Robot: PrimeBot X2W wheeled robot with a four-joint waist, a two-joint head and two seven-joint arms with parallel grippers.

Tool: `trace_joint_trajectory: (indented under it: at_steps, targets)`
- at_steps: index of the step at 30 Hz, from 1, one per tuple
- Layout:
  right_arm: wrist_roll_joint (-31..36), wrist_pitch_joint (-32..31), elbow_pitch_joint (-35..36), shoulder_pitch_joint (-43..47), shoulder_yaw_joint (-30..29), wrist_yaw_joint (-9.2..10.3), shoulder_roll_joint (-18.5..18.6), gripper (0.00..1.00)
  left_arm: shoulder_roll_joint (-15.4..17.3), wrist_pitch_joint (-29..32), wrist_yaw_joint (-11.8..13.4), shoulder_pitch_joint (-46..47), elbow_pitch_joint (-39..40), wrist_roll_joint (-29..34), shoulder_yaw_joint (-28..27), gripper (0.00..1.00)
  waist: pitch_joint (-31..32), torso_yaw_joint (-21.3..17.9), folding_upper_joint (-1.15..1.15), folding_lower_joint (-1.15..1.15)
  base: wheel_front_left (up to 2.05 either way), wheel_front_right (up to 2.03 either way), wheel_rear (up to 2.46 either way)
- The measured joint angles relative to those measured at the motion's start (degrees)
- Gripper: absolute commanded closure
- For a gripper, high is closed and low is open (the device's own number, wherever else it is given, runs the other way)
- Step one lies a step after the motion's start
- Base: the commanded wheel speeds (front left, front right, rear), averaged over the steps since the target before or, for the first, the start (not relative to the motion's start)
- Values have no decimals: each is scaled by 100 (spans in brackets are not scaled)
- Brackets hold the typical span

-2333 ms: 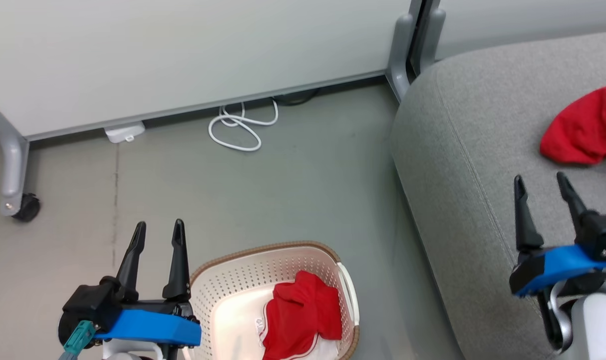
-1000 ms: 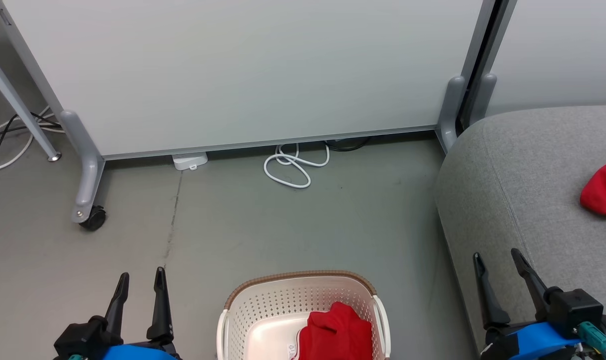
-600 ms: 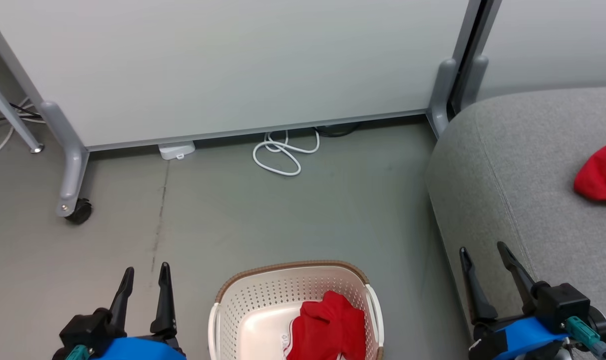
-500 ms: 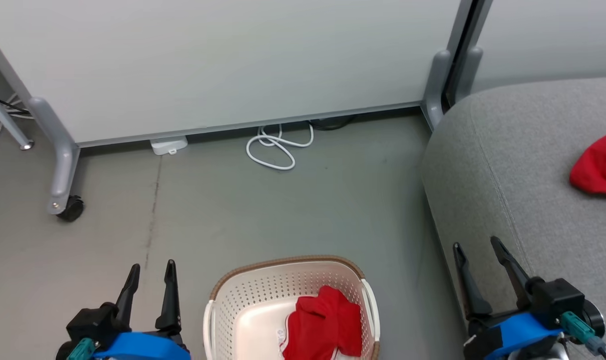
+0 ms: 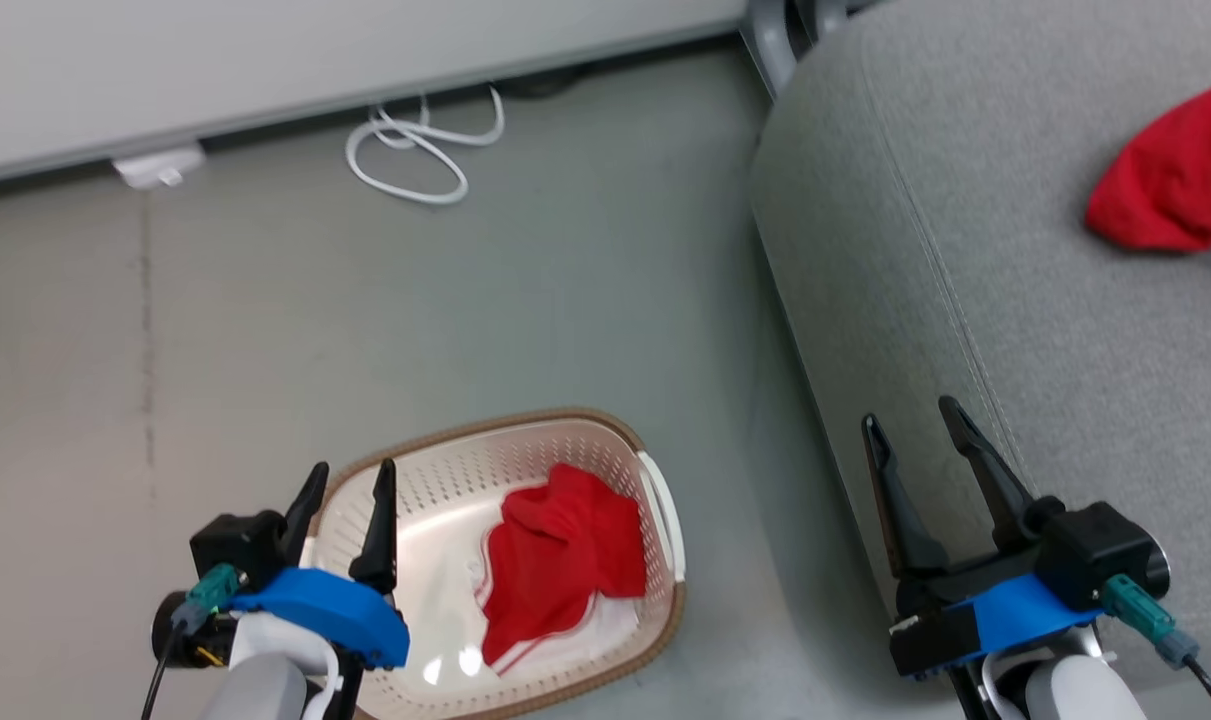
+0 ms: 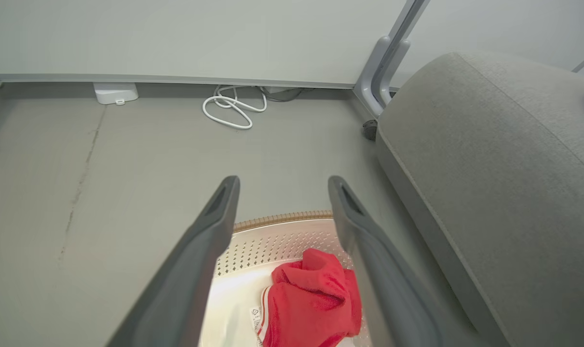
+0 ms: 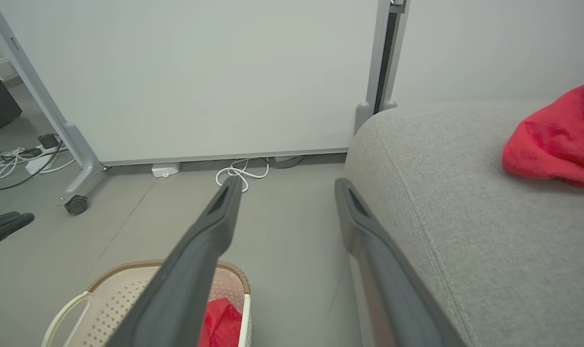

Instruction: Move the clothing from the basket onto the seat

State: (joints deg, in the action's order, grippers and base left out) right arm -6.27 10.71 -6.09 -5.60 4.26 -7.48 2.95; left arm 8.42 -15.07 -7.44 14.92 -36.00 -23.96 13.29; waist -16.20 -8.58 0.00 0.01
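Count: one basket (image 5: 525, 425), one seat (image 5: 965, 200), and two pieces of clothing, namely the trimmed garment (image 5: 555, 550) and the plain garment (image 5: 1170, 185). One coiled white cable (image 5: 410, 160) lies on the floor (image 5: 365, 320) by the wall panel (image 5: 265, 60).

My left gripper (image 5: 352, 468): fingers spread wide, nothing between them, poised over the basket's left rim. I cannot confirm contact with the rim. My right gripper (image 5: 910, 413): fingers equally wide, empty, over the seat's near edge, well apart from the plain garment.

Trimmed garment: crumpled in the basket, right of centre, red with white piping and a white panel showing beneath. Plain garment: bunched on the seat's top, solid red, cut off by the head view's right edge.
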Motion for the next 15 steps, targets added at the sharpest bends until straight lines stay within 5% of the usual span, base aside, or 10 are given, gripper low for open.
trace_joint_trajectory:
  at_steps: [15]
  targets:
    - [-441,355,30,-731,556,0,-1,0,268,459,0,1841,-1646,-567,881,0,-2044,-860,0,0,0,0,0]
